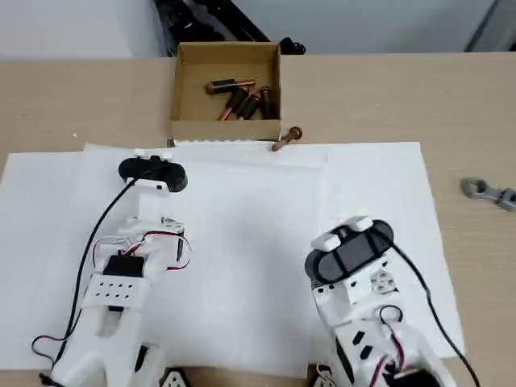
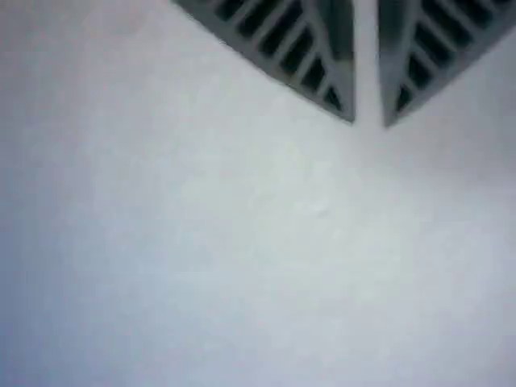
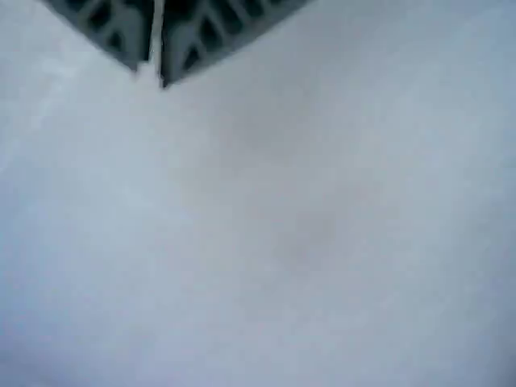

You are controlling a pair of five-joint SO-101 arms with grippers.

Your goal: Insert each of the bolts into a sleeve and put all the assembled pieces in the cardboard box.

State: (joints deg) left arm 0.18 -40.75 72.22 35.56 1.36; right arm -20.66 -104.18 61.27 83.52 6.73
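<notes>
1. Underneath, a pale wood-grain table (image 1: 363,97) runs across the high view, and overlapping sheets of smooth white paper (image 1: 258,242) cover its near half.
2. Dark equipment (image 1: 210,20) sits past the table's far edge, in front of a plain light wall.
3. At the far middle of the table stands the cardboard box (image 1: 181,89), square and open-topped, with matte brown walls. Its front wall is just beside the paper's far edge.
4. Inside the box lie several assembled pieces (image 1: 242,98), short cylinders in shiny copper and dark tones, heaped at angles and touching each other.
5. One loose copper-coloured piece (image 1: 288,137) with a rounded head lies outside, just beside the box's front corner at the paper's edge. Whether it is a bare bolt or already sleeved, I cannot tell.
6. A grey metal wrench head (image 1: 486,192) rests on bare wood, well apart from the box.
7. One arm (image 1: 121,274), white plastic with red and black wires, stands over the paper; a second arm (image 1: 355,266) stands beside it.
8. The left gripper (image 2: 369,117) has ribbed grey fingers (image 2: 310,56) drawn almost together, a thin slit between them, gripping nothing over blank paper.
9. The right gripper (image 3: 153,76) is likewise closed to a hairline gap and empty.
</notes>
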